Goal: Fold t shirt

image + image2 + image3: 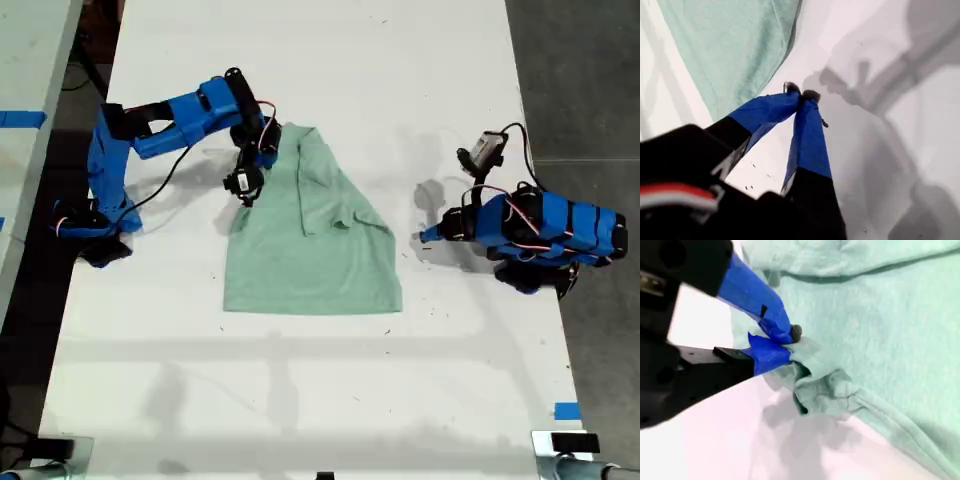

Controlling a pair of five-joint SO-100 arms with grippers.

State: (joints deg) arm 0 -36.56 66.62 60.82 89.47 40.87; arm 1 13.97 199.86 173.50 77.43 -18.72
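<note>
- A long white desk is running from the top to the bottom of the exterior view, with dark grey floor showing along the exterior view's right and a pale surface with blue tape lying at the exterior view's left edge.
- A second strip of blue tape is sitting near the desk's corner at the exterior view's lower right.
- The pale mint-green, short-sleeved cloth t shirt is lying near the middle of the desk, wrinkled and partly folded, with one side turned over onto the body.
- Its long axis is running top to bottom in the exterior view, narrow end toward the top and broad straight hem toward the bottom.
- The blue arm based at the exterior view's left is reaching across toward the shirt's upper edge, its forearm angling downward at the end.
- My second end effector is clenching a bunched fold of the t shirt between its blue-taped fingertips, at the cloth's edge.
- The blue arm at the exterior view's right is sitting folded low and compact, just short of the shirt's edge.
- My first end effector is pointing down over bare desk, its blue-taped fingertips pressing together on nothing, with the t shirt lying just beside them.
</note>
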